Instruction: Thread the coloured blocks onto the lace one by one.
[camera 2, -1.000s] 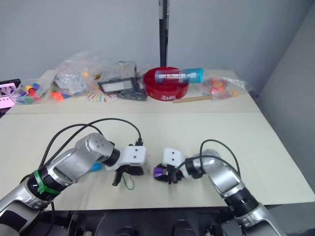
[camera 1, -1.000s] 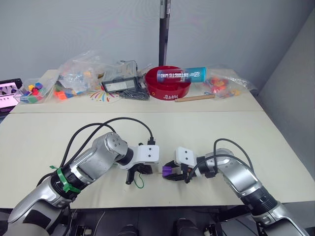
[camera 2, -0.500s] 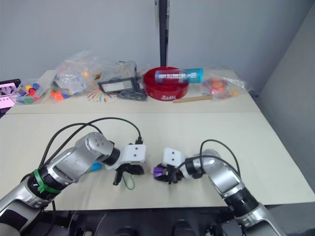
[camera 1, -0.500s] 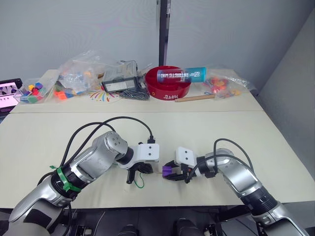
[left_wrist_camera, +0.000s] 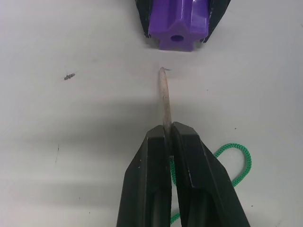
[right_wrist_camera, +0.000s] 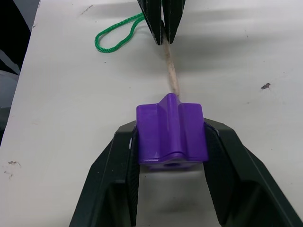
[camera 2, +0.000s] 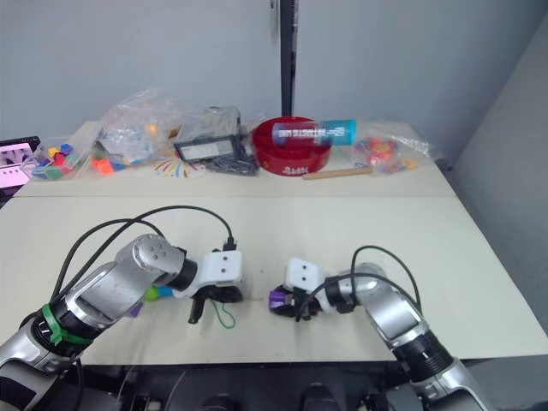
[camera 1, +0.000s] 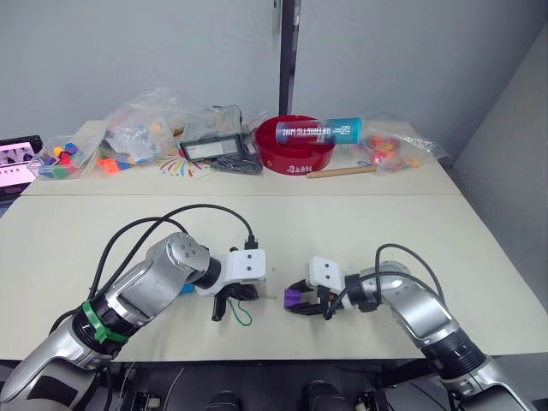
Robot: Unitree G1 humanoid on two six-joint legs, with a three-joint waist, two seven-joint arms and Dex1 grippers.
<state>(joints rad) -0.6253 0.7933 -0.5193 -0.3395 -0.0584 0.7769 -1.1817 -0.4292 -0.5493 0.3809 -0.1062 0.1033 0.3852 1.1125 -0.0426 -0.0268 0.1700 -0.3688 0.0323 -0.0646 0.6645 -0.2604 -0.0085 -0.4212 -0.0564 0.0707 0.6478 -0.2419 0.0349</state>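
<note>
My right gripper (right_wrist_camera: 171, 131) is shut on a purple block (right_wrist_camera: 171, 128), holding it just above the table near the front edge (camera 1: 294, 299). The block's hole (left_wrist_camera: 178, 38) faces my left gripper (left_wrist_camera: 168, 137). That gripper is shut on the lace, pinching its pale stiff tip (left_wrist_camera: 164, 94). The tip points at the block and ends just short of it. The green cord (right_wrist_camera: 113, 40) loops on the table on the near side of the left fingers (camera 1: 242, 315). A blue block (camera 1: 187, 288) and a light green block (camera 2: 151, 293) lie beside my left forearm.
A red bowl (camera 1: 294, 145) holding a clear tube stands at the back. Bags of toy pieces (camera 1: 137, 128) sit at the back left, and another bag (camera 1: 385, 150) at the back right. A wooden stick (camera 1: 341, 171) lies beside the bowl. Black cables (camera 1: 188, 214) arch over my left arm.
My left gripper has drawn back a little to the left with the lace tip, widening the gap to the purple block. The right gripper has stayed put.
</note>
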